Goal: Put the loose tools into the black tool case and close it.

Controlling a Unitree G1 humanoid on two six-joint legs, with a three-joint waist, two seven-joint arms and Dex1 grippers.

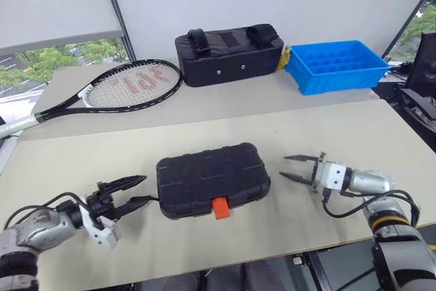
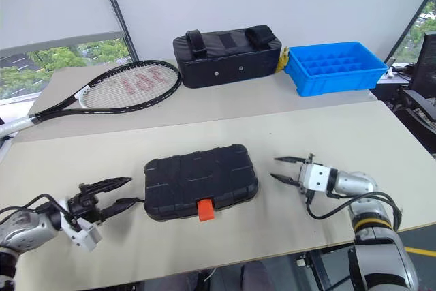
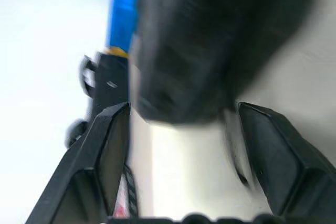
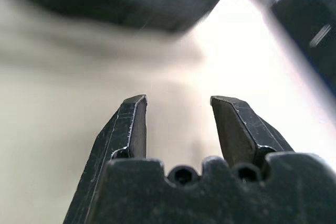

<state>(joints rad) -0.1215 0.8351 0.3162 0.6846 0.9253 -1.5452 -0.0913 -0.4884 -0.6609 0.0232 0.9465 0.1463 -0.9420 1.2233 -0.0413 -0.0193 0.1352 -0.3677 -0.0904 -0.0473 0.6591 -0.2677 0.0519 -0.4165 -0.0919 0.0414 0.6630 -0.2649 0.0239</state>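
Left end effector [image 1: 139, 189]: jaws apart, holding nothing, just beside the left end of the case, fingers pointing at it.
Right end effector [image 1: 291, 167]: jaws apart and empty, near the case's right end, a gap of bare counter between.
Black tool case [image 1: 212, 178]: lid down, flat on the near counter [image 1: 340, 134] between both end effectors; orange latch [image 1: 220, 208] on the front edge, facing the robot.
Loose tools: none lying on the counter; likely already inside.
Handling: rigid moulded plastic, ribbed lid, probably light to moderate; should slide if pushed from one side.
Hold: best braced at both short ends, or pressed on the lid above the latch.
Background: tennis racket [image 1: 122, 86], fabric bag [image 1: 228, 54] and blue bin [image 1: 337, 65], well apart from the case.
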